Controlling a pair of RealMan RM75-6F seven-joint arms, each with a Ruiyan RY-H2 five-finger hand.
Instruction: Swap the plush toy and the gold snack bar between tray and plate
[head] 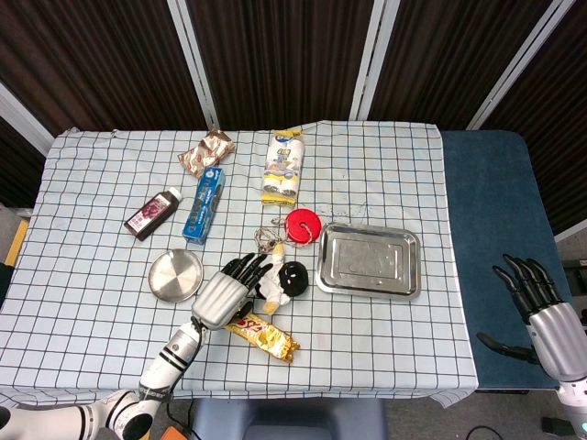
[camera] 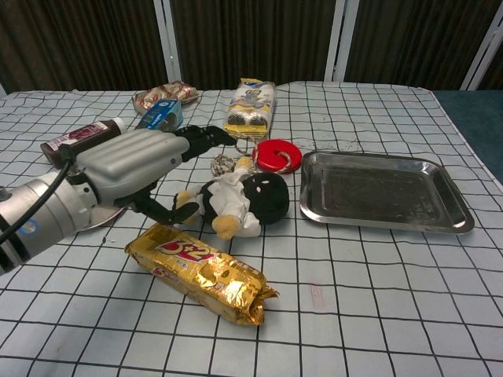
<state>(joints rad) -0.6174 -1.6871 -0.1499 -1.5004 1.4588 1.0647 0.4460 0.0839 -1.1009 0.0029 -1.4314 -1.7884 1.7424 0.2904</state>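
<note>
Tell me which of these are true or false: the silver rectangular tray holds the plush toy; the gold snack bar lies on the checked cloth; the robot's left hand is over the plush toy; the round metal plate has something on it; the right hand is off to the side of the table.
1. The silver rectangular tray holds the black-headed plush toy. False: the tray is bare and the toy lies on the checked tablecloth beside it.
2. The gold snack bar lies on the cloth. True.
3. The left hand is over the plush toy. True: its fingers are spread above the toy's feet end.
4. The round metal plate has something on it. False: it shows nothing on it.
5. The right hand is off to the side. True: it hangs open beyond the table edge.
</note>
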